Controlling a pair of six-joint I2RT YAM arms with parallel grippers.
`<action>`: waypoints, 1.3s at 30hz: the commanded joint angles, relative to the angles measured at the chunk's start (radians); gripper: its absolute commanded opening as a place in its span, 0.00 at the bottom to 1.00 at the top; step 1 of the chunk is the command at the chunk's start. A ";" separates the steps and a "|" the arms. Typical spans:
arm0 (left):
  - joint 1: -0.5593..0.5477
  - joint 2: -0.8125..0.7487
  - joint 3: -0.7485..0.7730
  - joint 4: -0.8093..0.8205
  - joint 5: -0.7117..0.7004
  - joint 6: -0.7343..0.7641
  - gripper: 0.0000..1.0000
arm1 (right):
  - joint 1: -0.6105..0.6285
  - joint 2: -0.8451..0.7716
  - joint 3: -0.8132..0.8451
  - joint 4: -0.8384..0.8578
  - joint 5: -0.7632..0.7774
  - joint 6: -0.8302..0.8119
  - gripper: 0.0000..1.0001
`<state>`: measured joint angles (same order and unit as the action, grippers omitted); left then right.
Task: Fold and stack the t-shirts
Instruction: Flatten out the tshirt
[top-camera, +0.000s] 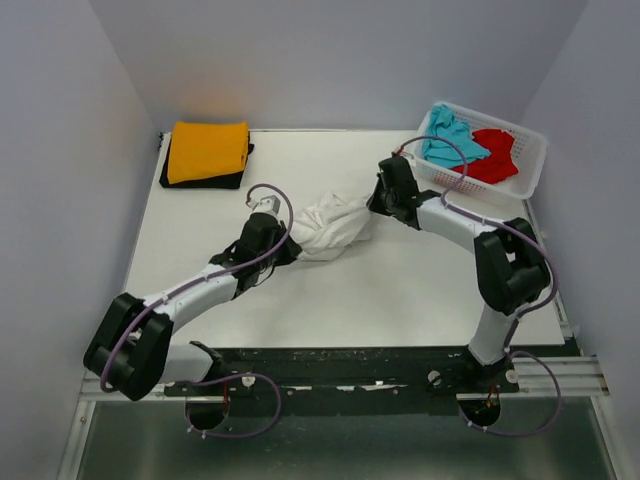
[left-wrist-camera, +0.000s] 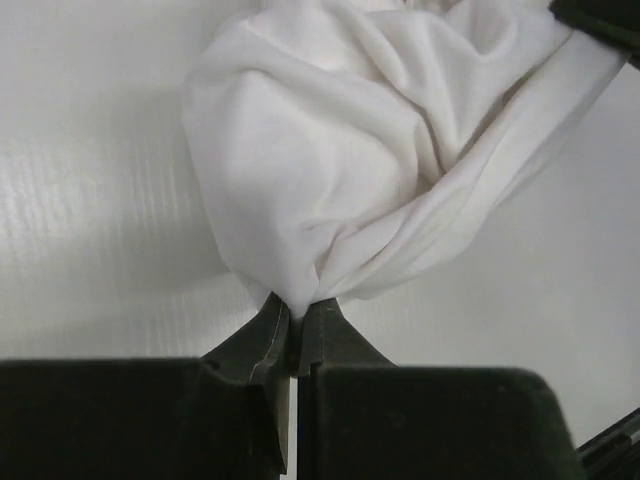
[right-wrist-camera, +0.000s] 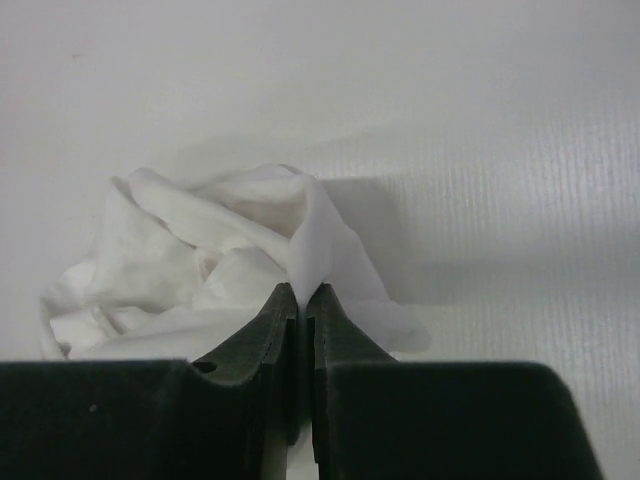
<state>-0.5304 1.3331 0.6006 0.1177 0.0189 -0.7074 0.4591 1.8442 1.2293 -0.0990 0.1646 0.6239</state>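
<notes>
The white t-shirt (top-camera: 333, 226) sits bunched on the bench (top-camera: 400, 290), left of the basket (top-camera: 535, 150). It is light, limp cloth, likely to sag. The left gripper (left-wrist-camera: 295, 320) and right gripper (right-wrist-camera: 303, 295) have their jaws clamped on its opposite ends, probably sensible holds.

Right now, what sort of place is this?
Probably a lab test cell: white walls boxing in a white table, two arms bolted at its near edge, t-shirts staged in a basket.

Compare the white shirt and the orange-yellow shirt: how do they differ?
The white shirt is a crumpled bunch at mid-table; the orange-yellow shirt lies folded flat at the far left corner. The white one is pinched by the left arm's fingers and the right arm's fingers; the orange-yellow one is untouched, on a black shirt. Both are out of the basket.
</notes>
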 joint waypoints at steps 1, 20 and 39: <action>-0.006 -0.155 0.100 -0.135 -0.191 0.081 0.00 | -0.002 -0.160 0.030 -0.017 0.083 -0.076 0.07; -0.070 -0.829 0.282 -0.452 -0.022 0.247 0.00 | -0.002 -0.791 0.028 -0.217 -0.305 -0.129 0.01; 0.020 -0.104 0.444 -0.527 -0.292 0.204 0.00 | -0.004 -0.455 -0.108 -0.467 0.130 -0.001 0.27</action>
<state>-0.5793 0.9028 0.9390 -0.4057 -0.0666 -0.5377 0.4694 1.1534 1.1347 -0.5148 0.0429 0.6102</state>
